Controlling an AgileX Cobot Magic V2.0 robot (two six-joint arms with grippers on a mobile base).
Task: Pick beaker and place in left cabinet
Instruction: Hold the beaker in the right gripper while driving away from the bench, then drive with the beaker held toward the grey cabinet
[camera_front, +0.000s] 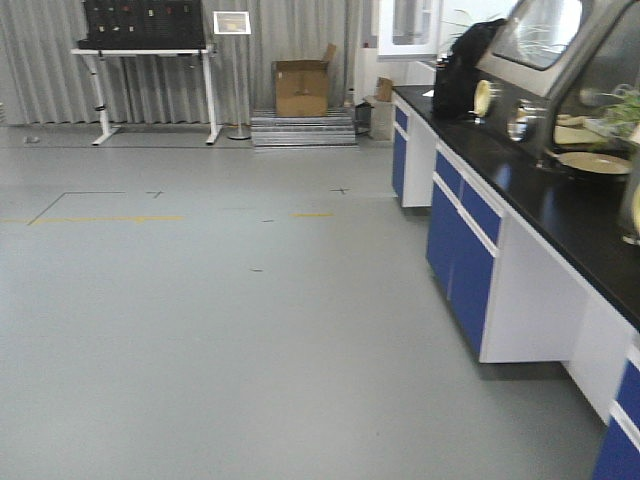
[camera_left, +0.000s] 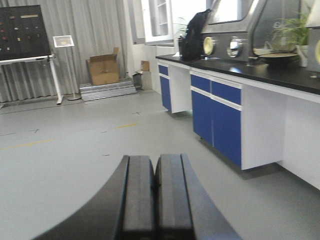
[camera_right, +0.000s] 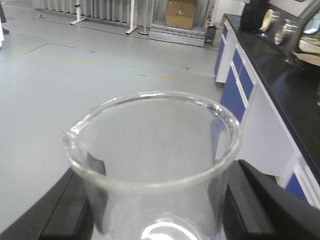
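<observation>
The beaker (camera_right: 155, 165) between my right fingers (camera_right: 265, 205) is clear glass, smooth, with bright glints on its glossy rim. Those fingers look like matt black plastic, and my left fingers (camera_left: 137, 195) have the same dull dark finish. At the right of the front view the bench (camera_front: 560, 215) top is polished black and mirrors the light, above smooth blue cupboard fronts (camera_front: 460, 260). The floor (camera_front: 200, 330) is grey, smooth and softly sheened. Upper centre sits a brown cardboard box (camera_front: 301, 88); upper left hangs a pleated grey cloth curtain (camera_front: 40, 60).

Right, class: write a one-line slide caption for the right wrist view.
Spouted glass beaker held upright in the right hand, grey floor beyond, blue-fronted bench to one side.
</observation>
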